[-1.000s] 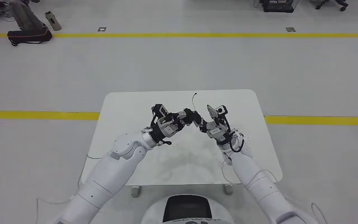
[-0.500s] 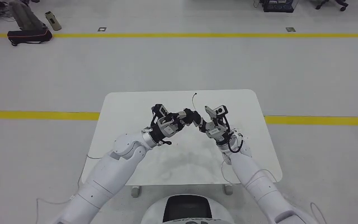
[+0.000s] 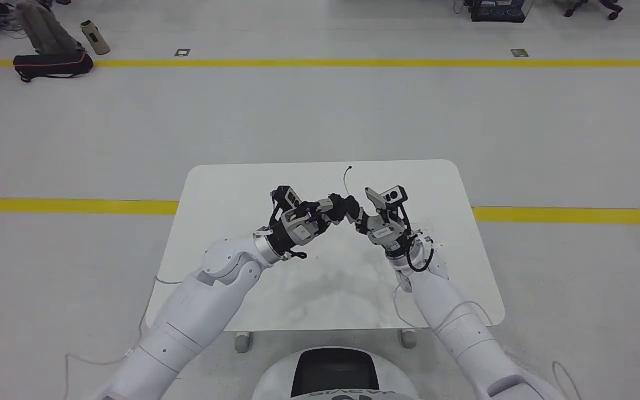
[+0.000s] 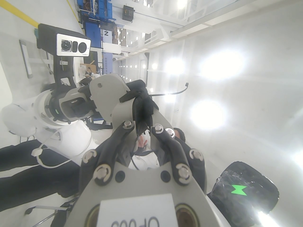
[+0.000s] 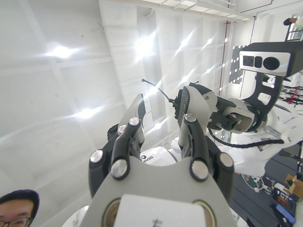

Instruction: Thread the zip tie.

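A thin black zip tie (image 3: 346, 180) sticks up from my left gripper (image 3: 340, 208) above the middle of the white table (image 3: 230, 210). In the left wrist view my left gripper (image 4: 142, 106) is shut on the zip tie (image 4: 170, 93), whose free length curves away to its small head. My right gripper (image 3: 368, 214) hangs right beside it, fingers open. The right wrist view shows the right gripper (image 5: 162, 99) open, with the zip tie (image 5: 157, 89) crossing the gap between its fingers. One ribbed pad (image 5: 182, 106) lies close to the left gripper's tips.
Both grippers are held up over the table top, well inside its edges. Yellow floor lines (image 3: 560, 213) run past the table, and a dark bag (image 3: 50, 62) lies on the floor far off.
My right gripper has edged slightly toward the left gripper and the zip tie. The left arm and the zip tie have kept still.
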Motion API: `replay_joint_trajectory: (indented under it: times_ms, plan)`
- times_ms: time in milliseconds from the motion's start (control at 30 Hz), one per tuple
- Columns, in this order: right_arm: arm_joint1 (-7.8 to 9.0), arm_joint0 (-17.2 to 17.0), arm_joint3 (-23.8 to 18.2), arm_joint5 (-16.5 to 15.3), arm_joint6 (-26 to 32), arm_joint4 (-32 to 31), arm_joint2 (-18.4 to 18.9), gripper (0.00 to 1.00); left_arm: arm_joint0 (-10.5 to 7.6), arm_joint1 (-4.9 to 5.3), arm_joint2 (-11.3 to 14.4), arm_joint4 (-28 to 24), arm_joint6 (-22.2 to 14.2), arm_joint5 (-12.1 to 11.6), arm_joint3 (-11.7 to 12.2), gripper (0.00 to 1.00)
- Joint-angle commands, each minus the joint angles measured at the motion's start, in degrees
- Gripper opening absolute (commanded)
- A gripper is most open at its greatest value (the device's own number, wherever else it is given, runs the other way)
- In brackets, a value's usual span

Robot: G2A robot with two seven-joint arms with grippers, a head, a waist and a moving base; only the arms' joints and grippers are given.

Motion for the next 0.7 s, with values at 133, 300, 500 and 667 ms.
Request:
replay_joint_trajectory:
  times_ms: [133, 300, 500, 667]
  plan:
    - [-0.71, 0.16, 0.75, 0.00, 0.58, -0.68, 0.22, 0.31, 0.00, 0.00, 0.00, 0.00, 0.00, 0.00, 0.00, 0.00]
    - [-1.13, 0.24, 1.31, 0.00, 2.18, -0.83, 0.28, 0.30, 0.00, 0.00, 0.00, 0.00, 0.00, 0.00, 0.00, 0.00]
    - [-1.55, 0.14, 1.60, 0.00, 3.11, -0.66, 1.29, 0.29, 0.00, 0.00, 0.00, 0.00, 0.00, 0.00, 0.00, 0.00]
    - [-1.87, 0.01, 1.88, 0.00, 3.69, -0.66, 1.89, 0.28, 0.00, 0.00, 0.00, 0.00, 0.00, 0.00, 0.00, 0.00]
